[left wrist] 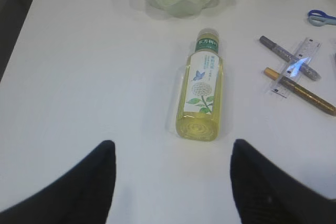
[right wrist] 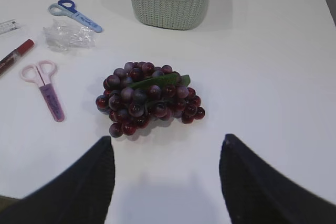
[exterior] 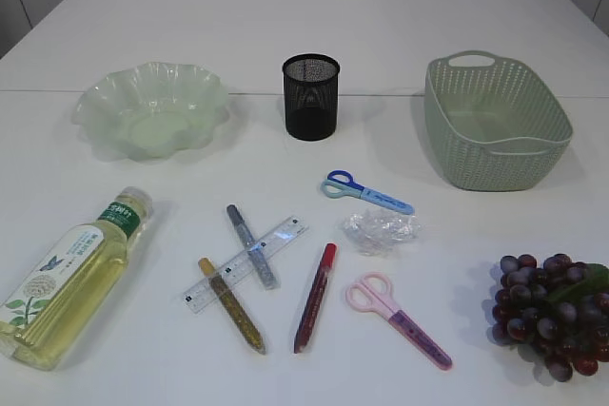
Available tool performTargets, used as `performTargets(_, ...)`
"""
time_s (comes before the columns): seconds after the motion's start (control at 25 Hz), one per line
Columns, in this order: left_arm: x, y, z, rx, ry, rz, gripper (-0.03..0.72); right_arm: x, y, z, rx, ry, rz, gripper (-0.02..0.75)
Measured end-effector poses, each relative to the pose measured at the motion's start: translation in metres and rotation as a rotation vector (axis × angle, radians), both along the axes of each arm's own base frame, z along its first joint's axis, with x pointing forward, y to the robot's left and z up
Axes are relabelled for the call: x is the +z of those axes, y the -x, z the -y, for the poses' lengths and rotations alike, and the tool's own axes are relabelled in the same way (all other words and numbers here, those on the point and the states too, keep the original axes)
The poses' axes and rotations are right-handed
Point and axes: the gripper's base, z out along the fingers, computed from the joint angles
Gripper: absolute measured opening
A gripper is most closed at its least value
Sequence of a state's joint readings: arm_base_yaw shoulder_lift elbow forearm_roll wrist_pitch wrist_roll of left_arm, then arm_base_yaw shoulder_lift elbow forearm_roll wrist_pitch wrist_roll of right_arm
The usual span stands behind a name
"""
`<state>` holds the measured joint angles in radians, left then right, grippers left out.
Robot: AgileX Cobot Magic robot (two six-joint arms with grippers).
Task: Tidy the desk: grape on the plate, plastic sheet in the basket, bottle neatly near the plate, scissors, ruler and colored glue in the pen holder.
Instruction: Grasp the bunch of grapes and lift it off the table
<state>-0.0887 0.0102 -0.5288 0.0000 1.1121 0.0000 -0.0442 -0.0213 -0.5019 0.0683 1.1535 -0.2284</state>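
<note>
The bottle (exterior: 71,278) lies on its side at the front left, and in the left wrist view the bottle (left wrist: 202,95) lies just ahead of my open, empty left gripper (left wrist: 173,145). The grape bunch (exterior: 552,311) sits at the front right, and the grape bunch (right wrist: 149,98) is just beyond my open, empty right gripper (right wrist: 167,139). Mid-table lie the crumpled plastic sheet (exterior: 381,230), blue scissors (exterior: 366,192), pink scissors (exterior: 400,316), clear ruler (exterior: 245,263) and silver (exterior: 252,244), gold (exterior: 231,304) and red (exterior: 315,297) glue pens. Neither gripper shows in the exterior view.
At the back stand the pale green wavy plate (exterior: 152,111) on the left, the black mesh pen holder (exterior: 310,97) in the middle and the green woven basket (exterior: 495,121) on the right. The silver glue pen lies across the ruler.
</note>
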Motion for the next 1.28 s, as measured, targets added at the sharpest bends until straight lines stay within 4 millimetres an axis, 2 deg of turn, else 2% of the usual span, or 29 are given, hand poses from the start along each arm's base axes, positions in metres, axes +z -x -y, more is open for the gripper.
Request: performTargets(1.28,0.0,0.0,0.0,0.0,0.0,0.0,0.498,0.0,0.0,0.0001,-0.002,-0.001,0.0,0.494)
